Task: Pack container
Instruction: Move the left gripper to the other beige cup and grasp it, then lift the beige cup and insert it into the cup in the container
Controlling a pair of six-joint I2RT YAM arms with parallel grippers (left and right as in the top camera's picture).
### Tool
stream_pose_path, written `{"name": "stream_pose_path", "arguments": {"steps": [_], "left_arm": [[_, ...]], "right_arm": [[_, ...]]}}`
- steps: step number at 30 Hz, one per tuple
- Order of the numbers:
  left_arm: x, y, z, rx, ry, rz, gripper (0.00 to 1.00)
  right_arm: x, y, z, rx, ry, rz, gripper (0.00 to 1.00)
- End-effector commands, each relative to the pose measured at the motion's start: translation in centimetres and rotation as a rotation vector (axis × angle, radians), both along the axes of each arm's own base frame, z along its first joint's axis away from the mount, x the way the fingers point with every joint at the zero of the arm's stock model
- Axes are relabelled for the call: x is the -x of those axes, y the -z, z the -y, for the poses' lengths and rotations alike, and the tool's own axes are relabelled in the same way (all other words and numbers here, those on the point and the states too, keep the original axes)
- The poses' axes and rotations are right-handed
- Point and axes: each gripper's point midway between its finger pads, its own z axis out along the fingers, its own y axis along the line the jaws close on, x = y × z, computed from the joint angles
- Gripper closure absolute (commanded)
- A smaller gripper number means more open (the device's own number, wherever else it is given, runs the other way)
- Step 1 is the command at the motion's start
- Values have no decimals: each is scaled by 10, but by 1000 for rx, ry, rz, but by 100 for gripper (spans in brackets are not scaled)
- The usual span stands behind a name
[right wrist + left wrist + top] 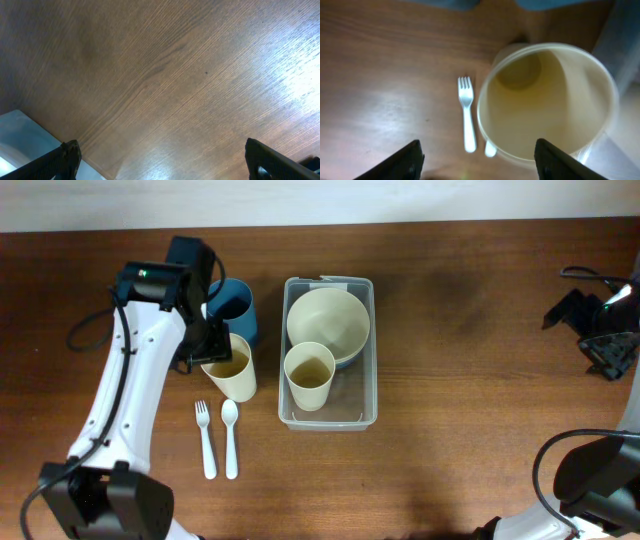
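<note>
The clear plastic container [356,398] stands at the table's middle. It holds a cream bowl [328,320] at the far end, with a blue edge showing under it, and a cream cup [309,377] at the near end. A second cream cup [231,368] stands upright on the table left of the container and fills the left wrist view [547,100]. My left gripper [207,352] is open just left of this cup, its jaws [480,167] wide and holding nothing. My right gripper [600,345] is open and empty at the far right, over bare wood [162,160].
A blue cup [232,305] stands behind the loose cream cup. A white fork [205,438] and a white spoon [230,438] lie side by side in front of it; the fork also shows in the left wrist view [466,117]. The container's corner [20,135] shows in the right wrist view.
</note>
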Motion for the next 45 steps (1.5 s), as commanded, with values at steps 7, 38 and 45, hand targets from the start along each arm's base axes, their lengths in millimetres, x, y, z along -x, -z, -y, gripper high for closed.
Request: {"name": "stream_pose_path", "arguments": {"steps": [7, 38, 45], "left_arm": [[0, 70, 16, 135, -15, -31, 43], [23, -139, 85, 199, 333, 400, 99], [21, -134, 105, 110, 406, 396, 99]], "right_arm": [[1, -11, 2, 22, -2, 29, 1], [1, -11, 2, 22, -2, 29, 1], [1, -11, 2, 22, -2, 29, 1]]}}
